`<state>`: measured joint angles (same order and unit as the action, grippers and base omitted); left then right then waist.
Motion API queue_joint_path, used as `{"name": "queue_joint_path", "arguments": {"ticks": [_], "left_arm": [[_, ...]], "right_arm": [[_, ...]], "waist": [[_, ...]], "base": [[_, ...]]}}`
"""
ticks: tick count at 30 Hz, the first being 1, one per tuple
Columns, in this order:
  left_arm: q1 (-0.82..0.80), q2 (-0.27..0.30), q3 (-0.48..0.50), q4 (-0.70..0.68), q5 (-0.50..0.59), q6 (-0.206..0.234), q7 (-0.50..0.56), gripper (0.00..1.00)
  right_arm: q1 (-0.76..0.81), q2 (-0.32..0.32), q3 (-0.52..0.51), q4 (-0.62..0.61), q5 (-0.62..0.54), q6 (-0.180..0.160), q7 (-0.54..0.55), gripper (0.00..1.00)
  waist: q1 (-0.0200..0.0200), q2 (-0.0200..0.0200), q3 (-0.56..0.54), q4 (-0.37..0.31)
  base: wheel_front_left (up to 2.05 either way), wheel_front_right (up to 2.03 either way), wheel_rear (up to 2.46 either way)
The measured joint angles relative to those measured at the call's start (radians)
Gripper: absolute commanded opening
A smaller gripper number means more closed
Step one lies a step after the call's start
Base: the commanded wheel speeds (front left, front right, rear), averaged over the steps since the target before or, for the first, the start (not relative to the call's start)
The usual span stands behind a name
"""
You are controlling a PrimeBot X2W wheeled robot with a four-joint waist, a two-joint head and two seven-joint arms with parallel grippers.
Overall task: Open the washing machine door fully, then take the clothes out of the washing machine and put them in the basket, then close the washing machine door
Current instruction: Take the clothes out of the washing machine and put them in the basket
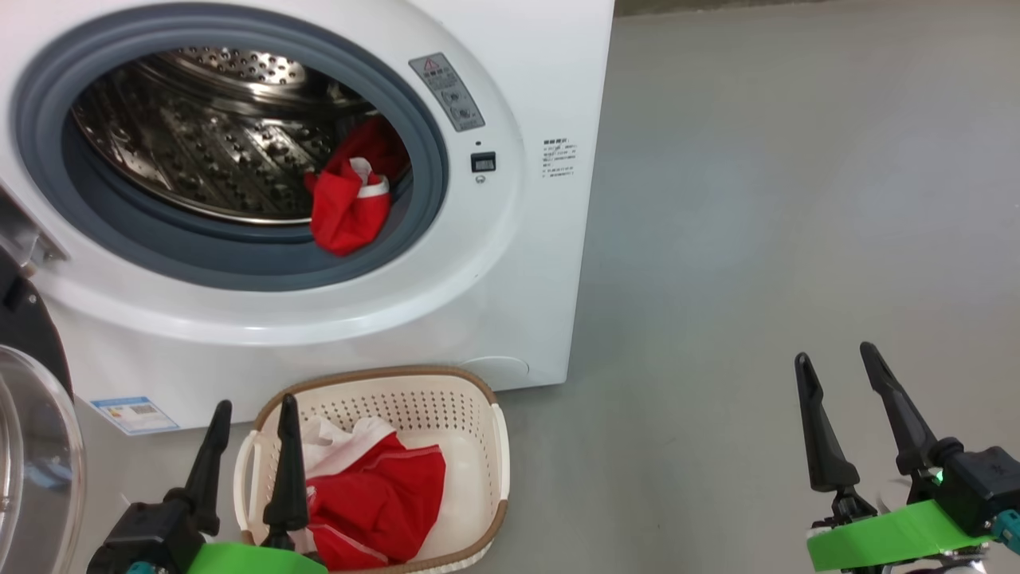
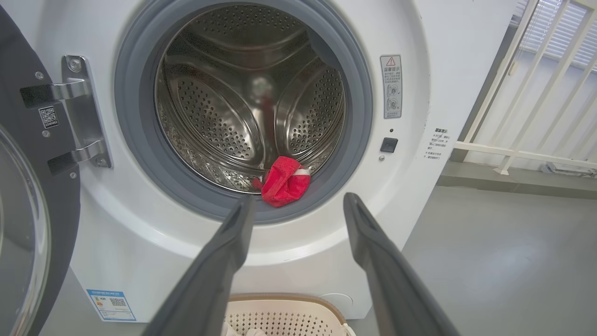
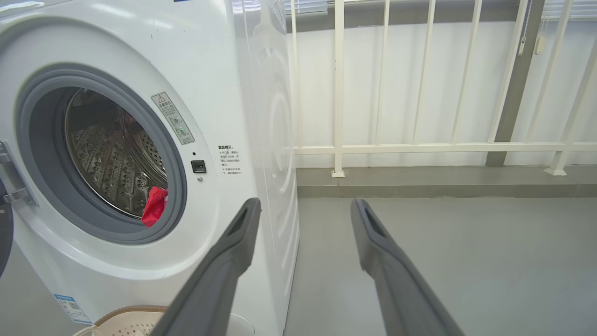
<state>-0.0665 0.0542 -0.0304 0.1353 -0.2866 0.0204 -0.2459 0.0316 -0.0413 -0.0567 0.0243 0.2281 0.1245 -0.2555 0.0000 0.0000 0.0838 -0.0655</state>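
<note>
The white washing machine (image 1: 510, 263) stands with its round black door (image 1: 32, 446) swung open at the left (image 2: 28, 224). A red garment with white trim (image 1: 348, 209) lies at the drum's front lip on the grey ring (image 2: 283, 182) (image 3: 155, 212). More red and white clothes (image 1: 374, 498) lie in the cream basket (image 1: 498, 446) on the floor before the machine. My left gripper (image 1: 253, 410) hovers open and empty over the basket's left side, aimed at the drum (image 2: 298, 203). My right gripper (image 1: 837, 359) is open and empty over the floor to the right (image 3: 303, 205).
Grey floor (image 1: 757, 199) spreads to the right of the machine. A white railing (image 3: 419, 148) on a low grey step runs behind it. The door's steel hinge (image 2: 81, 116) sits at the opening's left.
</note>
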Motion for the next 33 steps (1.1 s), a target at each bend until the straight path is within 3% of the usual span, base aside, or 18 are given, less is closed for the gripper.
{"name": "queue_joint_path", "arguments": {"ticks": [15,33], "left_arm": [[0.030,0.013,-0.007,-0.011,-0.016,0.007,0.017,1.00],[0.006,0.013,-0.031,-0.017,-0.024,0.010,0.016,1.00]], "right_arm": [[0.031,0.003,-0.007,-0.014,0.000,0.000,0.000,1.00],[0.025,0.003,-0.004,-0.033,-0.004,0.000,0.000,1.00]], "waist": [[0.0000,0.0000,-0.036,0.001],[0.0000,0.0001,0.048,0.009]], "base": [[0.00,0.00,0.00],[0.00,0.00,0.00]]}}
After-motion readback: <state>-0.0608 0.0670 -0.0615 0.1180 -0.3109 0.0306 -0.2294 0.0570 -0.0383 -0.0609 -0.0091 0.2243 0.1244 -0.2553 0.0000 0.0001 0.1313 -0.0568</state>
